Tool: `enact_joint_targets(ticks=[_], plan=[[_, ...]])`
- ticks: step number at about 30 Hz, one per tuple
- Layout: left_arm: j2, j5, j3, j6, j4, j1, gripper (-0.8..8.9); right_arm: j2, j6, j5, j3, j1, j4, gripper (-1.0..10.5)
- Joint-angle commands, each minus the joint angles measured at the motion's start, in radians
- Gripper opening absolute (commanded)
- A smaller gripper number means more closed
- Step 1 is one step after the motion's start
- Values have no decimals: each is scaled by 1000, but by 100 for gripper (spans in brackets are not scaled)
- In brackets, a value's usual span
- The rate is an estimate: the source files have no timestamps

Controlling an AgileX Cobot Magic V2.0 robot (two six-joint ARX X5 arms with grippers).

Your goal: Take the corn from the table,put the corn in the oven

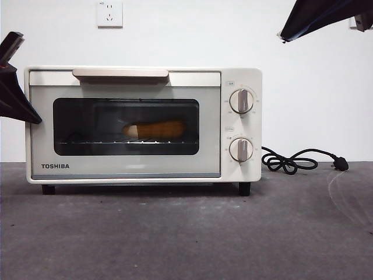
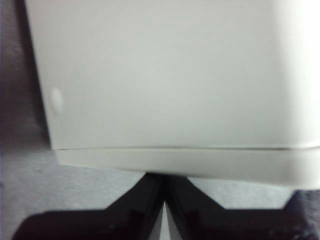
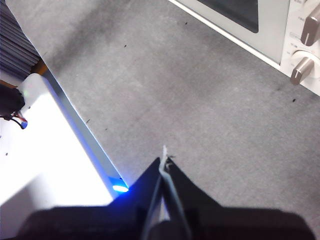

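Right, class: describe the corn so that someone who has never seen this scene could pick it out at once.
Find the cream-white oven standing on the grey table. Look through its dark glass window: the corn lies lengthwise on the wire rack. It is the only yellow-orange thing there, tapered, with a pale stub end.

corn (image 1: 156, 129) inside the oven (image 1: 143, 125) on the table (image 1: 186, 233), cord (image 1: 297, 160) to its right

Matte mottled table (image 1: 175, 239); smooth cream oven (image 1: 143, 125) with dark glass window (image 1: 125, 126).
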Motion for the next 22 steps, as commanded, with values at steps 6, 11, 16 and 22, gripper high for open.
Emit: enact_joint_targets(ticks=[6, 11, 16, 22], plan=[[-2, -20, 22, -2, 40, 5, -8, 5, 4, -4, 3, 0, 4, -8], [-5, -2, 22, 2, -8, 2, -8, 5, 4, -4, 3, 0, 5, -8], [-53, -2, 22, 66, -83, -32, -8, 5, 4, -3, 3, 0, 15, -8], [-195, -13, 22, 104, -146, -91, -7, 5, 4, -3, 3, 0, 42, -8]])
